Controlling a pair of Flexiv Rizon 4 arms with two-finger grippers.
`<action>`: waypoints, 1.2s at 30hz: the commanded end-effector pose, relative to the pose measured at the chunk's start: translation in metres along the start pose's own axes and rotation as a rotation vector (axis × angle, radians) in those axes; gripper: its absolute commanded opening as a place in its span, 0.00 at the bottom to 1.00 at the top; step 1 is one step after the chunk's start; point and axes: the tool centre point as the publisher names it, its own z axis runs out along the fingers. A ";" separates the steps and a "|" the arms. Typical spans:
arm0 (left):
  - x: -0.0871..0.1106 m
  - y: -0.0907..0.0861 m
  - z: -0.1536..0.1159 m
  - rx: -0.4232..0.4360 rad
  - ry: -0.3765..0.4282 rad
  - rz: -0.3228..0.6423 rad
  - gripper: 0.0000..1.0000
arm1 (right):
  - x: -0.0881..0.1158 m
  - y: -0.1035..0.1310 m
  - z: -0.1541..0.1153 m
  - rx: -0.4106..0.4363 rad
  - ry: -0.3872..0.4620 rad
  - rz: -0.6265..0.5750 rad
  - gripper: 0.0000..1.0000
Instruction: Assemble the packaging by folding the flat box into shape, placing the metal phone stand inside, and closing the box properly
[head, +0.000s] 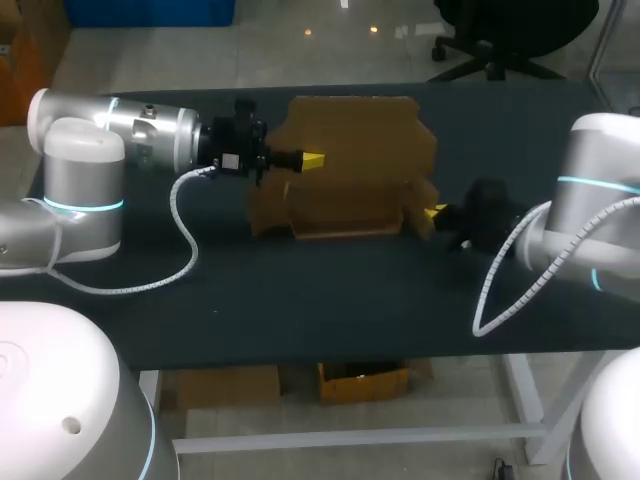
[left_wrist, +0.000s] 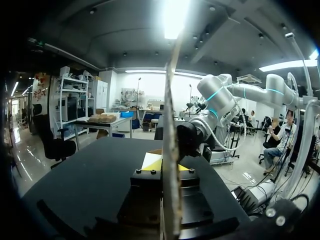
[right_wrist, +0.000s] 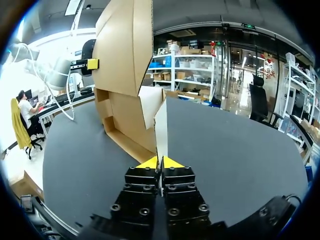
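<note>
While your left gripper (head: 312, 160) and right gripper (head: 435, 212) each clamp the box (head: 345, 170), it's only half-folded — loading and closing remain.

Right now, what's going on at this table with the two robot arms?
Both arms are on the cardboard box, which stands partly folded on the dark table. The left gripper is shut on an upright panel at one end, and the right gripper pinches a side flap at the other. No phone stand shows in any view, so packing has not begun.
</note>
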 end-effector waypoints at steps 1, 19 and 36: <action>-0.001 0.006 0.000 -0.001 0.004 0.000 0.00 | 0.008 0.001 0.006 -0.004 -0.024 -0.001 0.05; -0.001 0.006 0.000 -0.001 0.004 0.000 0.00 | 0.023 0.006 0.018 0.005 -0.044 0.010 0.16; -0.001 0.006 0.000 -0.001 0.004 0.000 0.00 | 0.040 0.011 0.030 0.012 -0.059 0.017 0.32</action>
